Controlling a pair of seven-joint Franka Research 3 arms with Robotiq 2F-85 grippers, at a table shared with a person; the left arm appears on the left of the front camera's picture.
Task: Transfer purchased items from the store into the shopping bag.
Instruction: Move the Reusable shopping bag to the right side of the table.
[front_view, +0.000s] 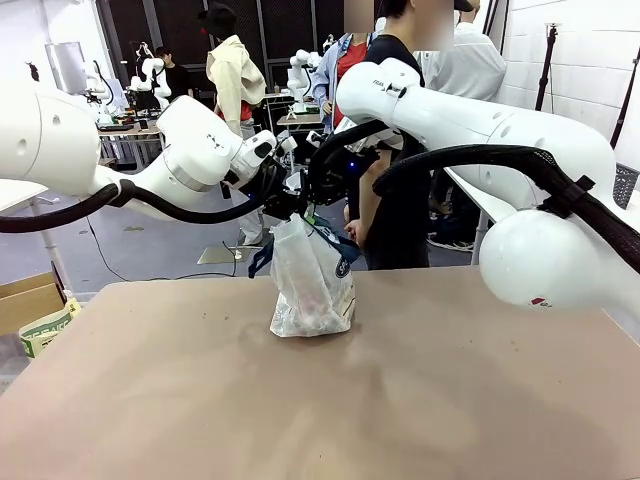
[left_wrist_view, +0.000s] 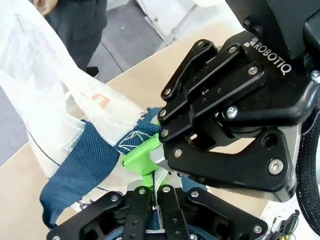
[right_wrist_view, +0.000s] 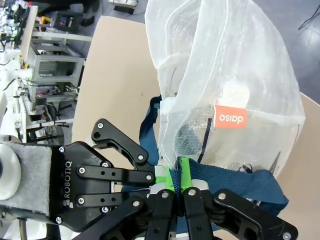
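Both pincers, the left pincer (left_wrist_view: 150, 192) and right pincer (right_wrist_view: 176, 180), are clenching the blue handles (right_wrist_view: 220, 175) of the shopping bag (front_view: 312, 280) standing mid-table (front_view: 320, 400), apparently holding it up; next calls for spreading its mouth.

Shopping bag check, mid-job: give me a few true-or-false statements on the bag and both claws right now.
1. The shopping bag stands on the table. True.
2. The left claw is open, clear of the bag. False: it is shut on a navy strap handle.
3. The right claw is shut on a strap handle. True.
4. The bag is empty. False: items show dimly through its translucent side; what they are is unclear.
5. Both claws meet at the bag's top. True.
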